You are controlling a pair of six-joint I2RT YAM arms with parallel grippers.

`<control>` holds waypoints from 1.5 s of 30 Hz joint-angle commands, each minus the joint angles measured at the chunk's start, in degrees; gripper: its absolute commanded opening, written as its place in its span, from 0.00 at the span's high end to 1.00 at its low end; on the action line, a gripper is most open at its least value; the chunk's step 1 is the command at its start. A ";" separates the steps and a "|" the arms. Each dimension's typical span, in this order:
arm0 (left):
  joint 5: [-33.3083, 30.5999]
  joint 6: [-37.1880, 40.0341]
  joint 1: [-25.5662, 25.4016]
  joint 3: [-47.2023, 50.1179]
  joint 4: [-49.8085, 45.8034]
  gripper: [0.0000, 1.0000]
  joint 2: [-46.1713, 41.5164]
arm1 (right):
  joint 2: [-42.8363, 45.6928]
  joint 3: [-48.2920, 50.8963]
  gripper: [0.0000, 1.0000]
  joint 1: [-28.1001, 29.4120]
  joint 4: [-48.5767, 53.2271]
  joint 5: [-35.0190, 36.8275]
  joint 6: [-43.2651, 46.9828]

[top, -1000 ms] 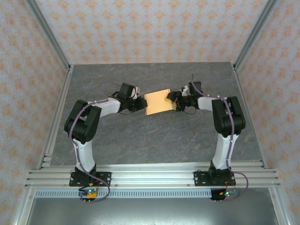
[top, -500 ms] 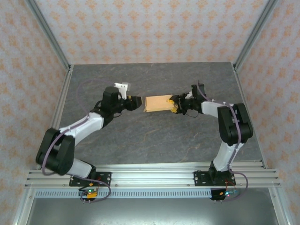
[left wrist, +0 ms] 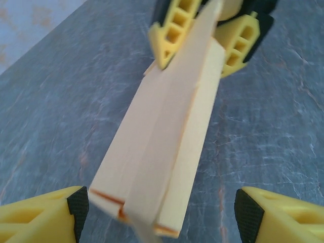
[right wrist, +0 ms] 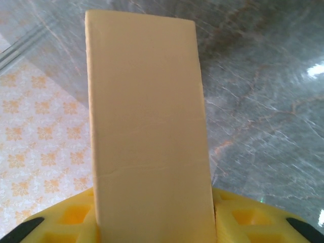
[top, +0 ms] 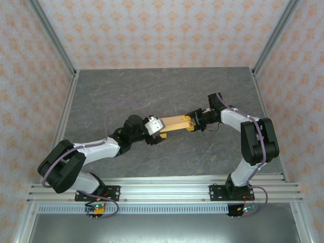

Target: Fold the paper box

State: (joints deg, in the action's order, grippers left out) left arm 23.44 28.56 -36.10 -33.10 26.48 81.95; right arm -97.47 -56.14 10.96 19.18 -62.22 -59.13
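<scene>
Found the right end effector [top: 190, 123] pinching one end of the paper box [top: 174, 123], one yellow finger pressed against each face. Noted the paper box squeezed partly open into a narrow tan tube, reaching straight out from those fingers toward the left end effector [left wrist: 162, 215]. Found the left end effector spread wide, a black-padded fingertip [left wrist: 77, 205] on either side of the tube's free end, with a clear gap at each pad. Saw layered edges and a thin orange crease at that free end, just ahead of the left wrist camera. From the right wrist camera, saw one broad, plain face of the tube rising from between the fingers. Saw the grey table [top: 152, 91] below both end effectors. Saw the tube held clear of the table. Traced both arms back from the end effectors to bases at the near table edge.
</scene>
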 commanded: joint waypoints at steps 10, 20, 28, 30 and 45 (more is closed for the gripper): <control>-9.75 15.53 -4.04 -8.12 -3.54 0.45 9.47 | 1.58 -1.47 0.59 0.39 4.03 -2.32 -2.57; -9.07 12.18 -3.68 -13.01 -13.18 0.63 9.37 | 4.63 -2.73 0.37 -0.17 4.92 -0.31 -0.92; 1.37 6.24 -0.61 -23.60 -32.40 0.63 10.63 | 10.90 -9.70 0.26 -3.61 11.59 6.99 22.68; 1.91 5.07 0.02 -26.13 -36.60 0.63 11.77 | 13.35 -8.62 0.25 -3.88 10.18 9.52 28.03; 10.00 8.88 4.22 -37.21 -50.74 0.59 20.43 | 19.69 -0.52 0.40 2.59 2.66 25.77 71.08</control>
State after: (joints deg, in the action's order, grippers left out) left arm 31.86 35.31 -31.97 -69.06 -17.63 100.75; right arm -76.58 -57.30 11.81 25.47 -39.31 -0.71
